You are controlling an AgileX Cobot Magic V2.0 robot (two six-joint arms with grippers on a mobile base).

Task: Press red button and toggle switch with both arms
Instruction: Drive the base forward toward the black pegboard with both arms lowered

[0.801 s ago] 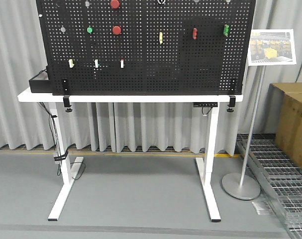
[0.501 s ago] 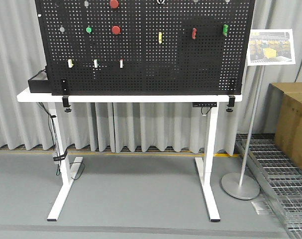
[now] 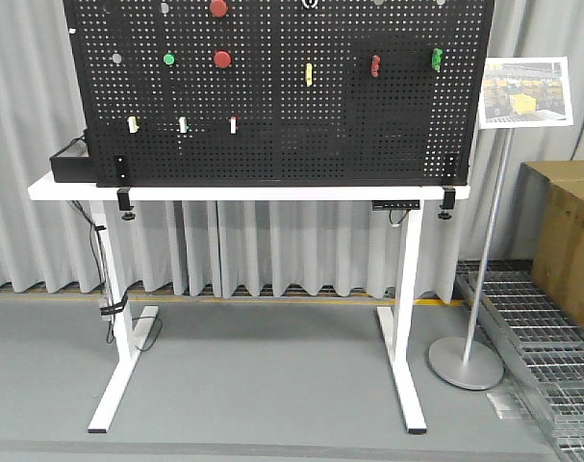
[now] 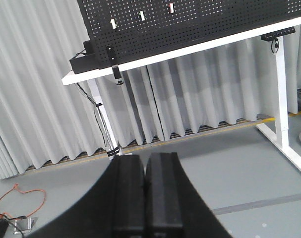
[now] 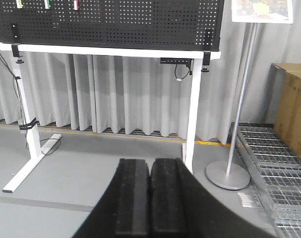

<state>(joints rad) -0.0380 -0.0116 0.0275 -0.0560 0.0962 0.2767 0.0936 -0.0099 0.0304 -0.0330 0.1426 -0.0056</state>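
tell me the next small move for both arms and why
Probably raise both arms toward the pegboard: the left hand and right hand are shut, low and facing the table legs, far from the red button and toggle switch.

Red button (image 3: 222, 59) left; sm. red toggle switch (image 3: 375, 65) right.

Test lab, grey curtains (image 3: 272, 245), switch pegboard (image 3: 272, 135) on desk (image 3: 272, 192)
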